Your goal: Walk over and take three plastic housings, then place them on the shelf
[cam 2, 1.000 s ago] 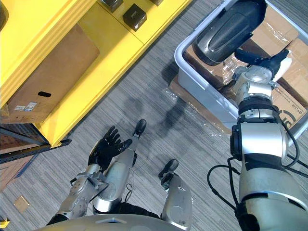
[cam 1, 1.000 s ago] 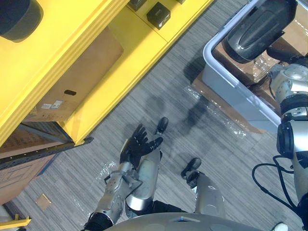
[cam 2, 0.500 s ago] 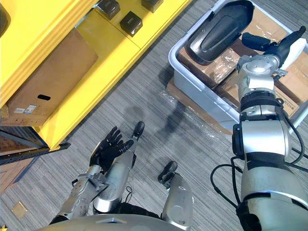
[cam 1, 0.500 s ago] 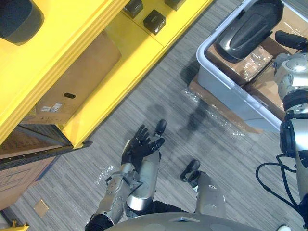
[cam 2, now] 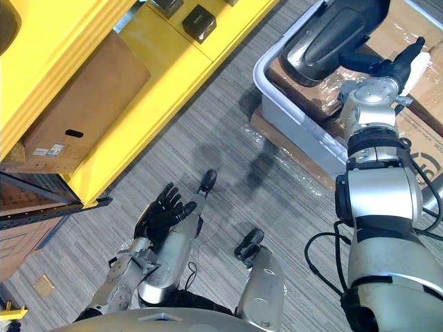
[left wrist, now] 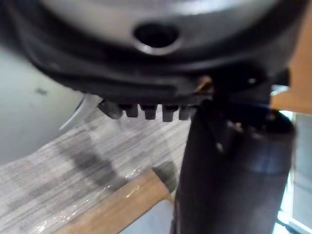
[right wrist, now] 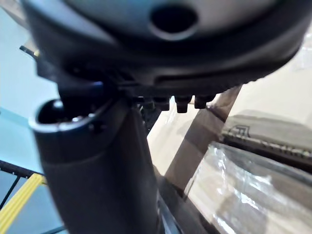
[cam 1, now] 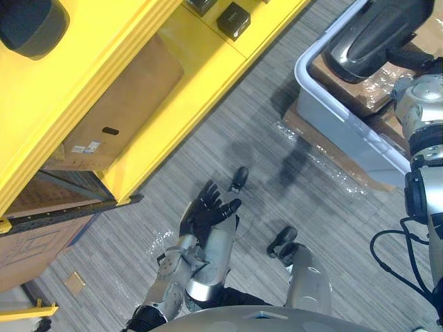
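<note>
While left hand (cam 1: 205,213) spreads open, glossy curved housing (cam 2: 331,31) over bin (cam 2: 294,104).

The fingers of our left hand (cam 1: 205,211) are spread above the grey floor (cam 1: 277,138), and ahead of them we see free room up to the yellow shelf (cam 1: 201,62). There its low front board and the cardboard box (cam 1: 118,114) under it close the way. The thumb of our right hand (cam 2: 385,66) has the dark plastic housing (cam 2: 332,31) just before its tip, and the wall of the grey bin (cam 2: 291,104) closes the side toward the floor.
</note>
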